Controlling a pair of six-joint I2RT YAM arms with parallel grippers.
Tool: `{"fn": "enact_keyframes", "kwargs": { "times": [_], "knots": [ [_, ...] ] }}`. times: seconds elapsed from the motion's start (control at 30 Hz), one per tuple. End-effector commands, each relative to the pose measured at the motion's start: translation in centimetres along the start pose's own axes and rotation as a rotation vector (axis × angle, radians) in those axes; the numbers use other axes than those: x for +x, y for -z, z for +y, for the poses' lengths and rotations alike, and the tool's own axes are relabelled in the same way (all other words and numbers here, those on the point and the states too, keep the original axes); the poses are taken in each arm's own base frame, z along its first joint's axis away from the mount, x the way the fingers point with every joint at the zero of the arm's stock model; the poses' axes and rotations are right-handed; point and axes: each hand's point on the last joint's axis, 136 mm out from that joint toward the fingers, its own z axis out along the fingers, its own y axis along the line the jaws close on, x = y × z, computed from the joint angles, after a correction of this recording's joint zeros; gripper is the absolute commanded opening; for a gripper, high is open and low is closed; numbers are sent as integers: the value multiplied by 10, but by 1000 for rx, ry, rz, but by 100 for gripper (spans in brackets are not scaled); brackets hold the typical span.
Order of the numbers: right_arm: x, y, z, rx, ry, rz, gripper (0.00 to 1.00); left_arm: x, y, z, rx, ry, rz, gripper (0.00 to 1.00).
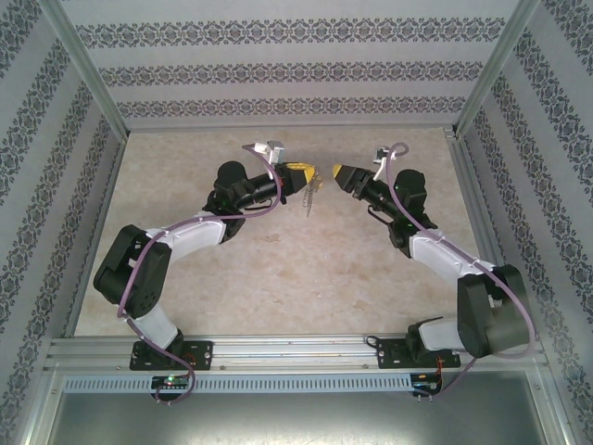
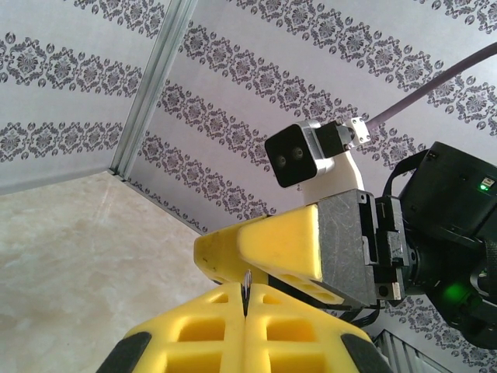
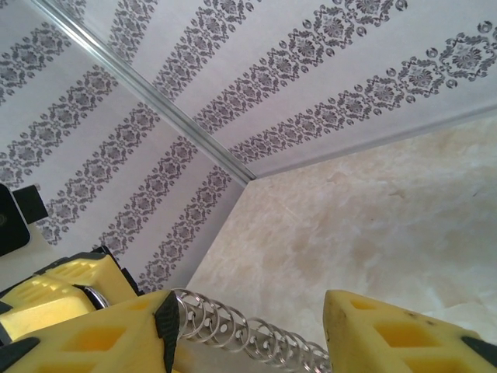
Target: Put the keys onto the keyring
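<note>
While the left gripper [image 1: 307, 173] clamps the keyring [image 1: 311, 196], the half-open, empty right gripper [image 1: 338, 171] faces it from 3 o'clock.

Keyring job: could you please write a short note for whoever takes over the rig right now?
Left gripper: jaws shut on the keyring, held above the table.
Right gripper: jaws open, facing the left one; the keyring's chain runs between them, not gripped.
Done: ring picked up and presented.
Left: whether a key is on the ring cannot be told; check, then thread it.
</note>
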Motion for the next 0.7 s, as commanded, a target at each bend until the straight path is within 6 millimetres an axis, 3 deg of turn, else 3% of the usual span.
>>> {"fn": "enact_keyframes", "kwargs": {
  "times": [0.0,0.33,0.67],
  "knots": [
    [-17,-2,22,-92,21,-39,51,-14,-4,-14,47,-35,-53,0],
    [-11,-5,31,-178,-1,-30,47,-17,-4,-20,54,-41,-54,0],
    [-1,-10,61,-311,29,14,47,-16,-5,-24,65,-42,-50,0]
  ]
}}
